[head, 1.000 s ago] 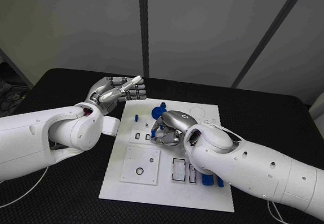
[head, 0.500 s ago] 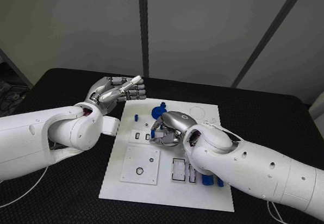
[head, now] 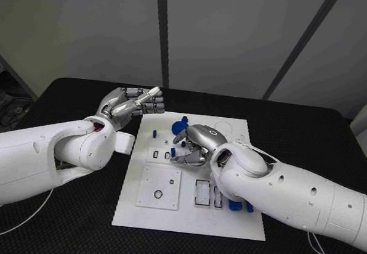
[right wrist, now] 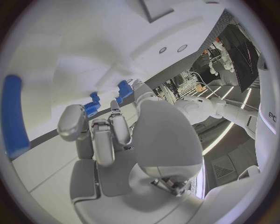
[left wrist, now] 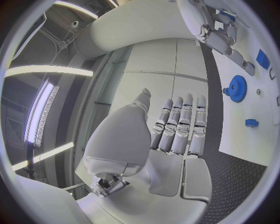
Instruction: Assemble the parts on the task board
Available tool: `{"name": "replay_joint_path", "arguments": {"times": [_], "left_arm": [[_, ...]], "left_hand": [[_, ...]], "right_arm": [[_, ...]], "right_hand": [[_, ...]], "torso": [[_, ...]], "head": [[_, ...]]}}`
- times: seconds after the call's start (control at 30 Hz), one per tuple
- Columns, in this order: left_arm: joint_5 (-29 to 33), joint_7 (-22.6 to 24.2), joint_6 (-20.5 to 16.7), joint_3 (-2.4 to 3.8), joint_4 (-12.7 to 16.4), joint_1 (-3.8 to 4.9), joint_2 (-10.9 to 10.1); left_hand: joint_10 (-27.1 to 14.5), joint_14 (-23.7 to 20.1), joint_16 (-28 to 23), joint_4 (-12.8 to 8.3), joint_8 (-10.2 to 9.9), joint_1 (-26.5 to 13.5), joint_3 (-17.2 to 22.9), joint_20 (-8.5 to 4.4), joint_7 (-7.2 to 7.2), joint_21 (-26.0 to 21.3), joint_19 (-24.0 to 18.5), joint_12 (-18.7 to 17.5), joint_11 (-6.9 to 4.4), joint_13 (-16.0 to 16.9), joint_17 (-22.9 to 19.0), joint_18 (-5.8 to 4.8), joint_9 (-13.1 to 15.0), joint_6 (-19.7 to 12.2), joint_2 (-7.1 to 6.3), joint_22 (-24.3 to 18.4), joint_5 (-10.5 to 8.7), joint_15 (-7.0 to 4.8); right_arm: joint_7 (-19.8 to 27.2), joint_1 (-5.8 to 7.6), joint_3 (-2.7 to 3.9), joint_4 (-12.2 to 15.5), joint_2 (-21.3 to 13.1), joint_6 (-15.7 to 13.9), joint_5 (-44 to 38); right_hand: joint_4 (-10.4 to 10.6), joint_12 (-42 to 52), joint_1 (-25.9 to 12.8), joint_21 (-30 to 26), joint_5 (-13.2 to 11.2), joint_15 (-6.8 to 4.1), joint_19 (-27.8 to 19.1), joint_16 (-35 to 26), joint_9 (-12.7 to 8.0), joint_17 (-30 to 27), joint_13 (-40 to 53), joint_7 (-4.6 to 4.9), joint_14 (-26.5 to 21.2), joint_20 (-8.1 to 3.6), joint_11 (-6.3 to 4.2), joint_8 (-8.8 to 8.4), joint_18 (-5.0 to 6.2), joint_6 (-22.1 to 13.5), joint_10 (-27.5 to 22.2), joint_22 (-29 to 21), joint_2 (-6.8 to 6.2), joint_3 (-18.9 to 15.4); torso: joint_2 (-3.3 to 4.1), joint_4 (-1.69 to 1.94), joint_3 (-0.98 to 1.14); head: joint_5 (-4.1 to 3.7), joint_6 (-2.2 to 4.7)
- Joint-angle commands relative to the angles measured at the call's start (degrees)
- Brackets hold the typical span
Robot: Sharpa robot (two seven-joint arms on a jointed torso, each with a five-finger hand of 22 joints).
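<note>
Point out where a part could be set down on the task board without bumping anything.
Bare patches on the task board: the near strip below the square plate, and the far right corner beside the blue gear. The middle is crowded: the right hand sits over the slots, with small blue parts by its arm. The left hand is raised past the board's far left corner.

right hand [head: 197, 146] over task board [head: 189, 217] centre, blue gear [head: 177, 127] just beyond; near edge open

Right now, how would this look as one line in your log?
left hand: raised off board, holds nothing | right hand: over board, fingers curled, hold unclear | gear: on board
</note>
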Motion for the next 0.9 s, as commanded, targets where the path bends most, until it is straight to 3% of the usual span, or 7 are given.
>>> {"name": "replay_joint_path", "arguments": {"times": [0.03,0.2,0.47,0.53,0.6,0.83,0.9], "left_arm": [[-4.4,-2.6,1.6,0.05,-0.3,0.08,-0.1],[-12.9,-10.2,4.8,0.06,-2.0,0.14,-0.6],[-30.3,-26.2,11.6,0.07,-4.5,1.25,0.0],[-35.3,-30.9,13.4,0.07,-5.2,1.91,0.5],[-39.7,-35.5,15.3,0.07,-5.9,2.61,1.2],[-49.1,-48.2,22.6,-0.48,-9.0,5.68,5.2],[-50.6,-51.2,24.2,-0.90,-10.2,6.49,6.8]], "left_hand": [[2.0,2.8,1.1,-0.6,-0.1,-0.3,0.0,-0.66,-0.25,1.3,2.3,0.6,-0.57,0.1,0.4,1.02,0.1,1.3,0.66,0.4,-0.26,-0.79],[10.6,14.3,6.1,-0.9,1.4,-0.2,0.6,-4.11,-2.55,6.1,10.3,3.4,-3.77,1.0,3.3,1.14,0.4,6.0,0.89,2.3,-0.22,-4.65],[21.9,26.5,24.1,2.5,2.5,-4.1,1.1,-10.14,-6.27,16.9,22.4,10.5,-8.38,6.3,14.8,0.72,0.9,9.4,-0.06,7.8,0.18,-10.07],[22.2,27.9,47.3,3.1,2.7,-4.8,0.7,-11.00,-6.97,22.2,25.7,14.1,-9.01,9.7,37.9,0.48,1.3,9.4,-1.33,10.9,0.04,-10.79],[21.2,27.1,57.5,3.5,3.4,-5.3,0.2,-11.75,-7.26,26.6,25.9,19.0,-9.10,14.6,49.2,0.59,1.7,9.4,-2.13,14.0,-0.12,-11.17],[18.1,25.3,62.8,6.9,7.1,-10.3,-4.2,-12.14,-8.05,43.7,27.9,38.7,-9.93,34.7,54.7,-1.56,4.1,10.2,-1.51,34.6,-0.20,-11.69],[18.7,25.2,63.0,7.3,8.2,-12.6,-5.9,-12.22,-8.35,47.0,29.1,44.0,-10.04,40.1,55.0,-2.18,4.9,10.4,-0.96,39.4,-1.01,-11.81]], "right_arm": [[5.6,0.09,0.04,1.1,-0.9,-9.1,2.6],[14.7,0.53,0.34,4.2,-4.4,-10.4,12.6],[17.1,2.34,3.18,8.7,-12.0,-5.7,24.8],[16.3,3.12,3.57,9.4,-14.2,-5.4,26.4],[15.3,3.84,3.80,9.9,-16.2,-5.2,27.7],[12.2,4.81,4.08,9.7,-20.1,-5.3,29.8],[11.0,4.91,4.11,9.6,-20.5,-6.0,29.5]], "right_hand": [[0.4,-0.3,1.4,-0.4,0.7,0.37,-0.2,0.2,-0.1,14.6,1.7,0.07,6.0,0.54,-0.01,-0.08,0.37,-1.1,-0.6,-0.3,0.26,-0.4],[0.0,-1.3,4.1,-1.8,1.6,0.25,-1.7,-0.6,0.3,12.7,0.5,-0.23,5.4,0.53,-0.23,1.15,0.88,0.3,-1.5,-2.8,2.23,0.4],[-1.0,-3.8,5.0,-4.0,1.9,-0.54,-3.7,-1.8,0.7,10.2,-2.5,-1.14,4.8,-0.14,-1.11,3.21,1.53,3.5,-3.6,-6.3,3.36,0.6],[-0.9,-3.9,4.8,-4.2,1.9,-0.63,-3.8,-1.9,0.7,9.9,-2.7,-1.23,4.7,-0.24,-1.20,3.38,1.57,3.6,-3.6,-6.6,3.38,0.5],[-0.8,-4.2,4.3,-4.5,2.0,-0.75,-3.9,-2.1,0.6,9.6,-3.1,-1.34,4.6,-0.37,-1.32,3.54,1.64,3.7,-3.7,-7.0,3.32,0.2],[-0.3,-5.0,3.3,-5.5,2.4,-0.99,-4.4,-2.8,0.5,8.3,-4.1,-1.59,4.3,-0.62,-1.54,3.93,1.87,3.9,-4.0,-8.5,2.99,-0.6],[0.3,-5.7,2.7,-6.5,5.7,-1.17,-5.1,-3.6,0.4,6.9,-5.0,-1.76,4.0,-0.80,-1.69,4.13,2.12,3.8,-4.4,-10.0,2.73,-1.1]], "torso": [[-0.13,-0.11,-0.01],[-0.70,-0.33,0.05],[-2.06,-0.64,0.16],[-2.42,-0.80,0.18],[-2.75,-0.98,0.23],[-3.70,-1.25,0.51],[-3.86,-1.31,0.56]], "head": [[0.08,0.19],[0.40,0.37],[1.40,-0.31],[1.55,-0.52],[1.81,-0.71],[2.61,-1.19],[2.70,-1.37]]}}
